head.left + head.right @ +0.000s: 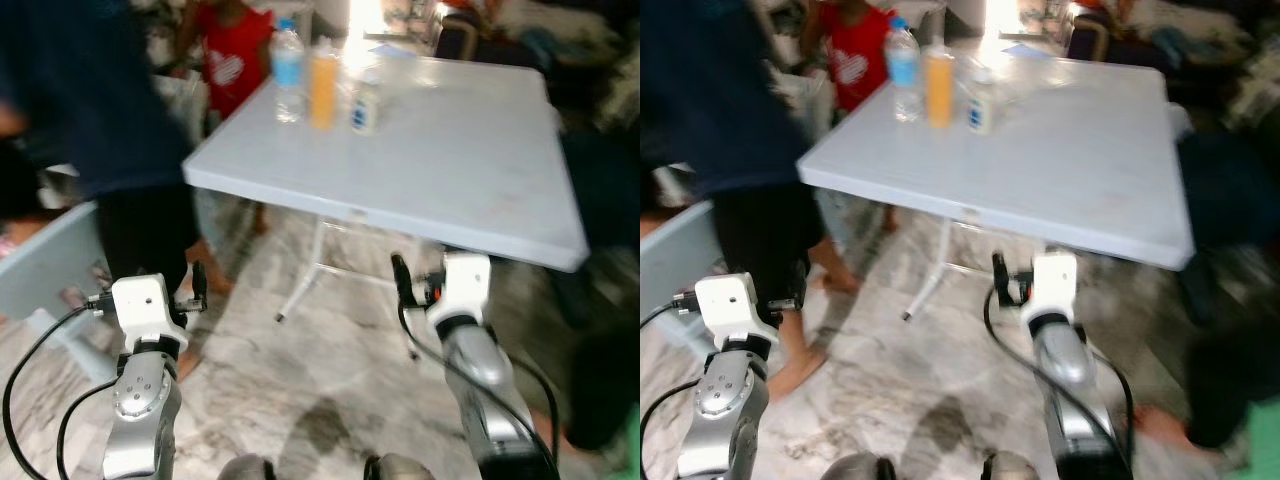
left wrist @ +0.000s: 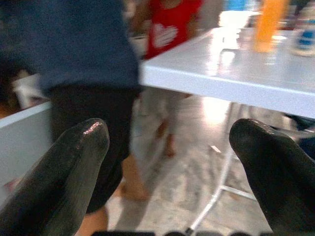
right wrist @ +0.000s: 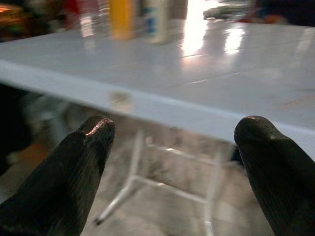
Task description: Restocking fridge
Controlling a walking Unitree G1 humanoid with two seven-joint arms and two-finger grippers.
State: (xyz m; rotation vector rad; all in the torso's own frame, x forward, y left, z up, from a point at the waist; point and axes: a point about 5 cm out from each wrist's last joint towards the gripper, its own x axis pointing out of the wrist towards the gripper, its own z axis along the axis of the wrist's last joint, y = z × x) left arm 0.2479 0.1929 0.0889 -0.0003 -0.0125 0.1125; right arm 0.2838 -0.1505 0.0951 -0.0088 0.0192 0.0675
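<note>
Bottles (image 1: 322, 88) on white table (image 1: 470, 170)

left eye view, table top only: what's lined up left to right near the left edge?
On the white table, left to right: water bottle → orange juice bottle → small white bottle with a blue label. All three are blurred, and the label cannot be read.

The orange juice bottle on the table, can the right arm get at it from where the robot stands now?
Probably not yet. The orange juice bottle stands near the table's left edge, between a water bottle and a small white bottle, while the open right claw hangs below the near edge, out in front.
</note>
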